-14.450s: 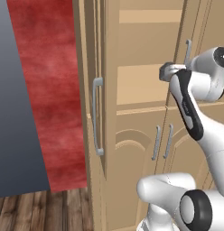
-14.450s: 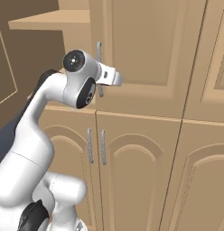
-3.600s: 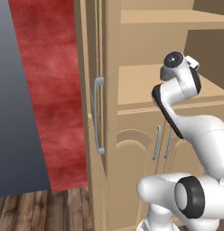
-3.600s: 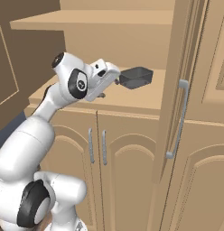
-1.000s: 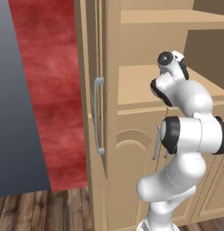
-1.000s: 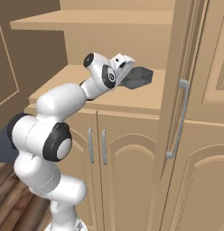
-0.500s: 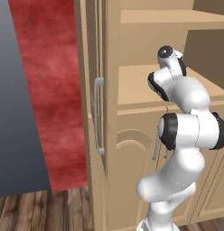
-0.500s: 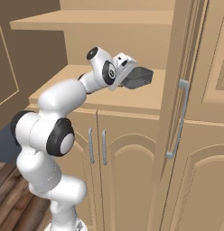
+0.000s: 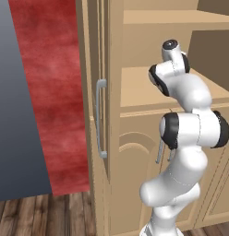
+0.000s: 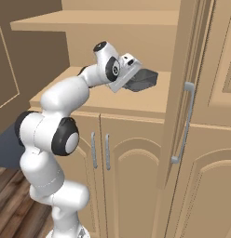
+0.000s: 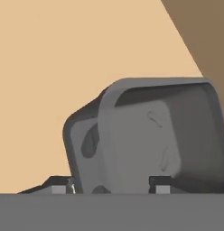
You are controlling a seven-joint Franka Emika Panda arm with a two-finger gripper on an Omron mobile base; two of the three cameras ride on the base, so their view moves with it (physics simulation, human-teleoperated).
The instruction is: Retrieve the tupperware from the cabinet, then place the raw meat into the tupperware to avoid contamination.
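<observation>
In the hand view, we see the gripper [image 11: 113,187] at the bottom centre, one finger tip on each side of the grey tupperware [image 11: 145,135]. The jaws are partly spread around the container's near wall; we cannot tell whether they already pinch it.

The tupperware sits tilted, its opening facing the camera, on the tan shelf [image 11: 64,58].

In the right base view, the tupperware [image 10: 143,79] lies at upper centre, inside the cabinet [image 10: 136,116], directly ahead of the hand. The upper door [image 10: 192,88] stands open at the right of the frame.

Status, in our judgement:
- Done: cabinet opened, container reached.
- Left: secure the grip, withdraw the container, load the raw meat.

We read no brand, label or writing.
</observation>
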